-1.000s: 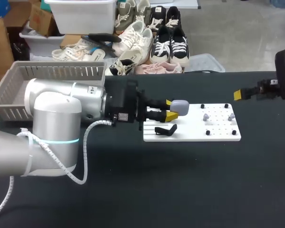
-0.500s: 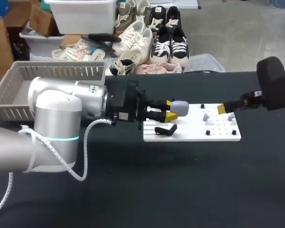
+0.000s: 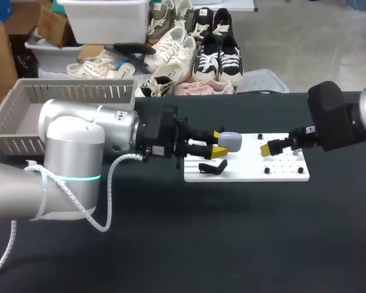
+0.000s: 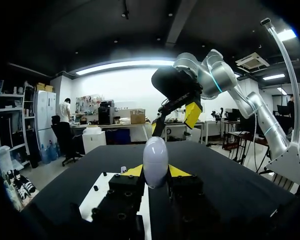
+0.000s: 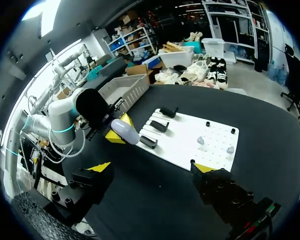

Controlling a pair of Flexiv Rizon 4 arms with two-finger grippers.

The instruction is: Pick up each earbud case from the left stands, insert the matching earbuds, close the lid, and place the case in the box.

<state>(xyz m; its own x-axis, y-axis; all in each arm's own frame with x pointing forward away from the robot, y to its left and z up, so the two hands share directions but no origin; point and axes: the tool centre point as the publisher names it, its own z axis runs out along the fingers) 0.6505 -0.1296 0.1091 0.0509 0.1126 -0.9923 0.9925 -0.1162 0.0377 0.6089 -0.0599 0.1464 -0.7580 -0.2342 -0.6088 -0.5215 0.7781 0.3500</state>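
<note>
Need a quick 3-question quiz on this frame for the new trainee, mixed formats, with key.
1. True or false: the left gripper is shut on the earbud case.
2. Multiple choice: in the head view, the right gripper has its yellow tip over A) a sink, B) the white board, C) a drawer.
3. Fill in: the right gripper's fingers are ____, with nothing between them.

Key: 1 true; 2 B; 3 open.

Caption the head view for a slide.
Left gripper holds a grey earbud case over the white board; right gripper hovers open opposite.
</note>
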